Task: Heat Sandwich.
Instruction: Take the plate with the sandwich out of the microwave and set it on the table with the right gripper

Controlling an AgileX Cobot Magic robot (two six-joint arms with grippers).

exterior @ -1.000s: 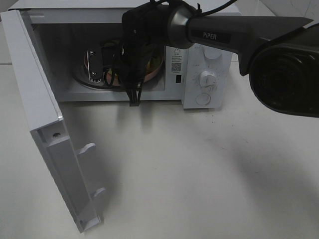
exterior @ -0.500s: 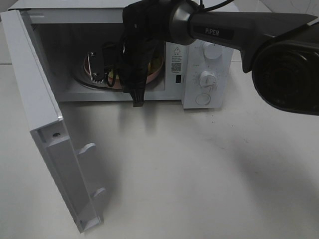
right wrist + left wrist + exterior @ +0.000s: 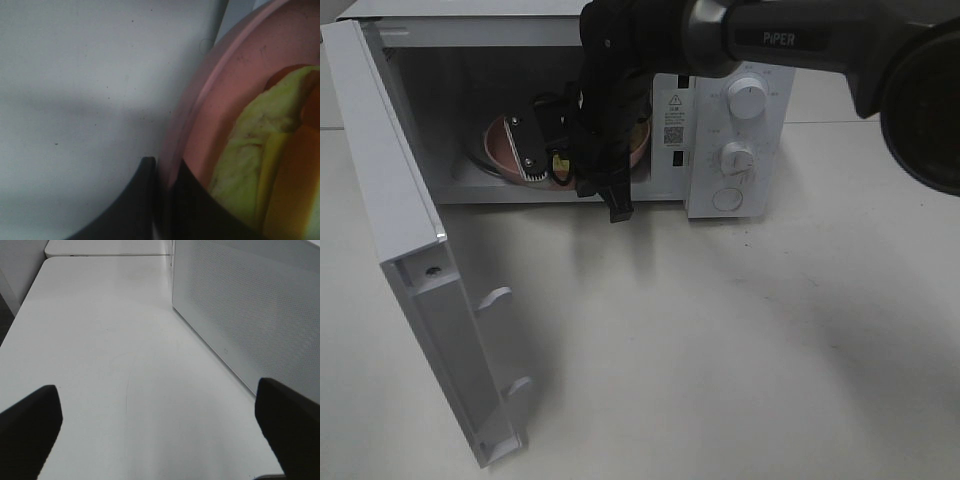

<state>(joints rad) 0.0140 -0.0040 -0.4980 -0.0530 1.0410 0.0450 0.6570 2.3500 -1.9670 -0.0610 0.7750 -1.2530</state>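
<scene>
right end effector [image 3: 164,200] clamps pink plate [image 3: 200,105] rim | sandwich [image 3: 260,165] partly cropped

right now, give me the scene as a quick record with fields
microwave: white, door swung wide open
plate: pink, inside the microwave cavity
sandwich: on the plate
right gripper: shut on the plate's rim, reaching into the cavity
left gripper: open, over bare table, holding nothing
dials: on the panel right of the cavity
</scene>
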